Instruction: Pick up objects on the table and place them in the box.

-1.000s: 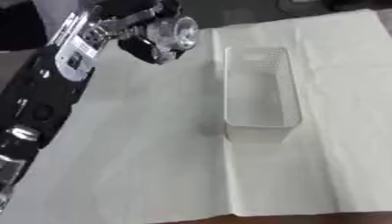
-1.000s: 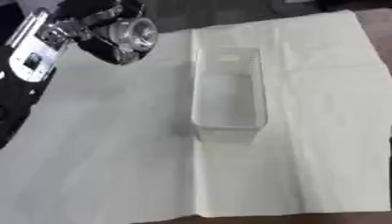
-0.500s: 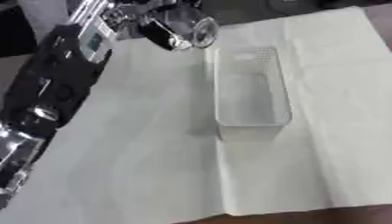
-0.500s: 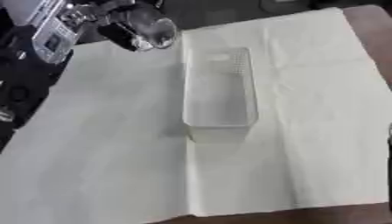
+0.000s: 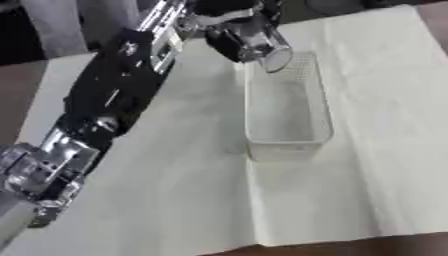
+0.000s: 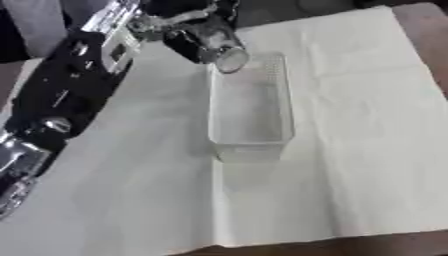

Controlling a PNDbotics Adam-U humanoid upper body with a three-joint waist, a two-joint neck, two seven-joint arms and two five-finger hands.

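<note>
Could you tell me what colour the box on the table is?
The box is translucent white, clearest in the left eye view.

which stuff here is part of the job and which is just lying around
Job:
- glass, held in the left hand
- box, nothing visible in it

Lying about:
- white cloth over the table; nothing else loose shows
</note>
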